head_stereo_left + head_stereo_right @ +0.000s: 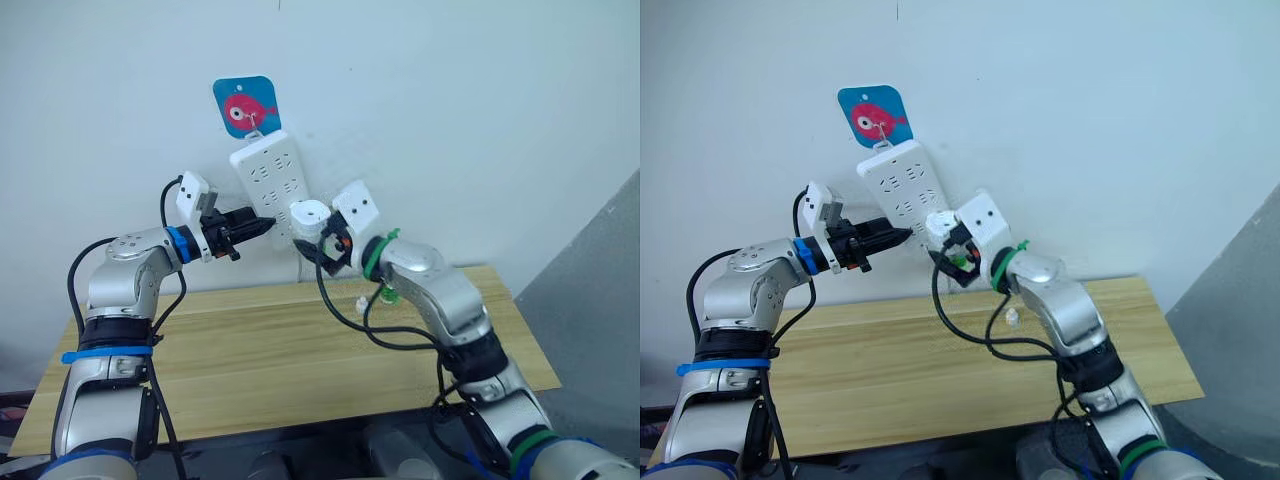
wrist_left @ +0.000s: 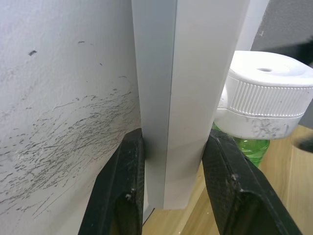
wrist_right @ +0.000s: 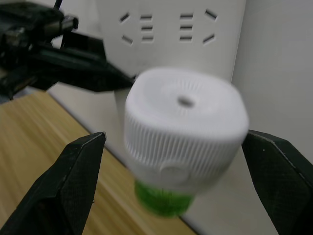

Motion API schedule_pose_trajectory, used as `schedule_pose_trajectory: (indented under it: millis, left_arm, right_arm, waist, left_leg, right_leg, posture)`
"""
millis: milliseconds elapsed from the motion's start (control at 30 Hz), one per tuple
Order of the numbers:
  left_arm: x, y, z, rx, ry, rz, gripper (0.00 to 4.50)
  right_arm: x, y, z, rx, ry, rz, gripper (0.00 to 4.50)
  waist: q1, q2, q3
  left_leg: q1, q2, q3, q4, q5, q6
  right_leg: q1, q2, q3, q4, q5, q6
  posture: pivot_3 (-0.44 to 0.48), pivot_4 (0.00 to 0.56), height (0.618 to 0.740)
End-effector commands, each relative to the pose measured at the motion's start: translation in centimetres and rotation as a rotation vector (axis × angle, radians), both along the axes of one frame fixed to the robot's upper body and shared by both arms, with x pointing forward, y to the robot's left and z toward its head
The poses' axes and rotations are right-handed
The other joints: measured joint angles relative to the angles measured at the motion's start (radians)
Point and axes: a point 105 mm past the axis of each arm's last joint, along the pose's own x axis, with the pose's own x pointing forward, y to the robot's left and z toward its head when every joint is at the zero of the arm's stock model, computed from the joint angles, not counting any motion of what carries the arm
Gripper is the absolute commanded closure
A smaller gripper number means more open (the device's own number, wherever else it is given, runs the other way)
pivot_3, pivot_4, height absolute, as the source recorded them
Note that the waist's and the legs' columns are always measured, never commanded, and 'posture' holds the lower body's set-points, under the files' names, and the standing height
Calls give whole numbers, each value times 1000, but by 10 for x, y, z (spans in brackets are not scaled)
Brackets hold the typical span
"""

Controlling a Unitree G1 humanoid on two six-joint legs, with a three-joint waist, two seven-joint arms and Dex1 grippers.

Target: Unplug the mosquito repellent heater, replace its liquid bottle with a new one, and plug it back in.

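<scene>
Left gripper [image 1: 262,228] clamps the lower edge of the white power strip [image 1: 268,180], one black finger on each side of its slab, as the left wrist view shows. Just past those fingers, plugged into the strip's face, sits the mosquito repellent heater [image 1: 309,217], with a green liquid bottle [image 3: 161,199] under its ribbed white cap; the plug prongs are hidden against the strip. Right gripper [image 3: 173,156] is spread wide, its two fingers standing apart on either side of the heater without touching it, and holds nothing. The heater looks blurred in the right wrist view, so any marking on it cannot be made out. Above the strip hangs a blue card [image 1: 246,106] with a pink fish; no writing is legible. Both forearms are raised from bent elbows above the wooden tabletop [image 1: 250,360], reaching toward the wall and converging on the strip.
</scene>
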Motion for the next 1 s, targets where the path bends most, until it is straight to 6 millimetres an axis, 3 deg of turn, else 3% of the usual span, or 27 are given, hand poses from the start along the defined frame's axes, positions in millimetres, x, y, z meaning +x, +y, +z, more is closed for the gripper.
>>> schedule_pose_trajectory:
  millis: [33, 267, 433, 567, 667, 767, 900, 1000]
  left_arm:
    - [8, 20, 16, 50, -70, 87, 2448]
    - [9, 36, 15, 141, -97, 124, 330]
    - [-2, 49, 13, 193, -101, 121, 330]
    - [-28, 61, 10, 280, -120, 105, 290]
    - [-57, 60, 5, 331, -119, 62, 290]
    - [-88, 46, 3, 278, -98, 50, 290]
    - [-126, 10, -3, 224, -74, -12, 290]
    - [-148, -9, -6, 202, -81, -21, 290]
  right_arm:
    - [-23, -2, 12, -21, -39, 107, 0]
    - [-40, -3, 15, -54, -53, 215, 0]
    - [-48, 0, 19, -30, -62, 285, 0]
    - [-50, 2, 21, -16, -76, 313, 781]
    - [-49, 3, 20, -11, -88, 315, 1814]
    - [-46, 9, 17, -7, -104, 306, 2874]
    - [-39, 16, 13, 6, -121, 273, 4492]
    - [-33, 19, 10, 16, -132, 248, 4492]
  waist:
    - [-1, 0, 0]
    - [-6, 0, 0]
    - [-5, 0, 0]
    - [-5, 0, 0]
    - [0, -1, 0]
    - [16, -1, 0]
    - [51, -2, 0]
    - [74, -2, 0]
  left_leg:
    - [0, 0, 0, 0, 0, 0]
    - [1, 1, 1, 0, 0, 0]
    - [1, 1, 1, -1, 0, 0]
    - [1, 1, 1, -4, 0, 0]
    - [2, 1, 1, -8, 0, 0]
    - [3, 2, 2, -13, 0, 0]
    - [3, 2, 1, -14, 0, 0]
    - [3, 2, 1, -13, 0, 0]
  right_leg:
    - [0, 0, 0, 0, 0, 0]
    - [0, 2, 1, 0, -3, 4]
    - [0, 1, 1, 0, -3, 4]
    - [-1, 1, 1, -1, -3, 4]
    - [-1, 0, 1, -2, -2, 4]
    - [-2, 0, 2, -3, -2, -2]
    - [-2, 0, 0, -3, -3, -5]
    - [-2, 0, -1, -3, -4, -4]
  posture:
    - [-168, 42, 735]
    - [-158, 52, 735]
    - [-149, 54, 735]
    - [-128, 60, 735]
    - [-107, 62, 735]
    - [-81, 62, 735]
    - [-48, 61, 735]
    - [-42, 61, 735]
